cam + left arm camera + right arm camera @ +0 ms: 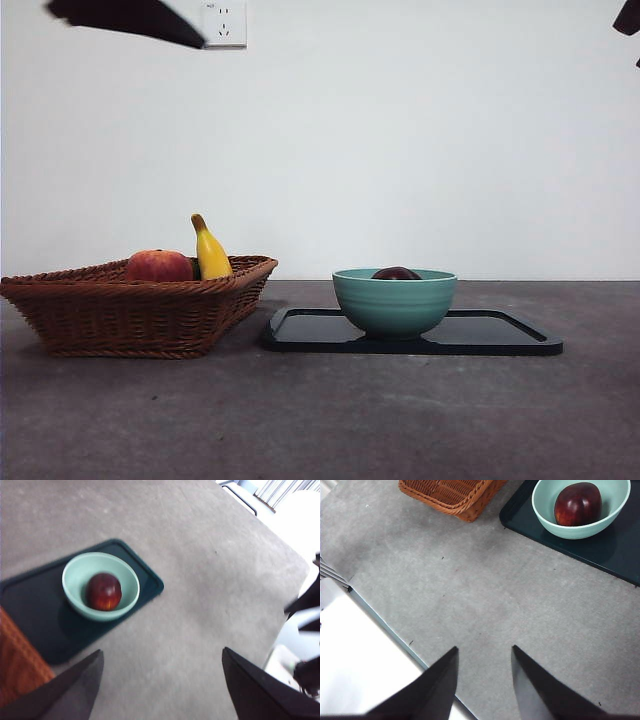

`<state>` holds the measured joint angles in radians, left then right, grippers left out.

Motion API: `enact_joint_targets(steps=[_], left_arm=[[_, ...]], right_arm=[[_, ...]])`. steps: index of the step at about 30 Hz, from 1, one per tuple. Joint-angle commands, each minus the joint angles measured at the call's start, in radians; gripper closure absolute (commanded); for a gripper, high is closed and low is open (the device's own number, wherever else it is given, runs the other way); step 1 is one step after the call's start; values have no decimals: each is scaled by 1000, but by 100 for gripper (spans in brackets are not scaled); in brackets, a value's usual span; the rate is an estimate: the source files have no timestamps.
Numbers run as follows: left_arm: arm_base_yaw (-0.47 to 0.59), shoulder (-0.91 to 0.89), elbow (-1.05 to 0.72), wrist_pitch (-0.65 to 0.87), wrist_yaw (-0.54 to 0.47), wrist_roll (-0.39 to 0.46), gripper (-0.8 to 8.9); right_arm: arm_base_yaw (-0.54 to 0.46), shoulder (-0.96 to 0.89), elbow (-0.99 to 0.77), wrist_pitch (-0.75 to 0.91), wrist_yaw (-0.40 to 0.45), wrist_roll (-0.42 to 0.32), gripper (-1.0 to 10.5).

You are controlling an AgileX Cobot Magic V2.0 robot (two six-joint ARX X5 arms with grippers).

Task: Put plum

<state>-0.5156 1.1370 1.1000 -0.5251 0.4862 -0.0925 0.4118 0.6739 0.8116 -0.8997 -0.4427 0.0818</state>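
Observation:
The dark maroon plum (104,591) (578,503) lies inside the teal bowl (394,301) (79,572) (542,510); from the front only its top (397,273) shows above the rim. The bowl stands on a black tray (500,335) (30,615) (615,550). My left gripper (162,680) hangs open high above the table, off to the side of the bowl, holding nothing. My right gripper (484,672) is also open and empty, raised over bare table away from the bowl. Both arms show only as black tips at the top corners of the front view.
A wicker basket (130,310) (452,495) left of the tray holds a red-orange fruit (158,266) and a yellow banana (210,252). A wall socket (223,24) is on the back wall. The table edge (380,625) runs near the right gripper.

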Motion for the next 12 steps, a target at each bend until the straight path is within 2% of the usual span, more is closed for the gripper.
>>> enact_joint_targets(steps=[1, 5, 12], left_arm=[[-23, 122, 128, 16, -21, -6, 433], [-44, 286, 279, 18, -31, 4, 433], [-77, 550, 495, 20, -121, 61, 433]], right_arm=[[6, 4, 9, 10, -3, -8, 778], [6, 3, 9, 9, -3, -8, 778], [6, 3, 9, 9, -3, -8, 778]])
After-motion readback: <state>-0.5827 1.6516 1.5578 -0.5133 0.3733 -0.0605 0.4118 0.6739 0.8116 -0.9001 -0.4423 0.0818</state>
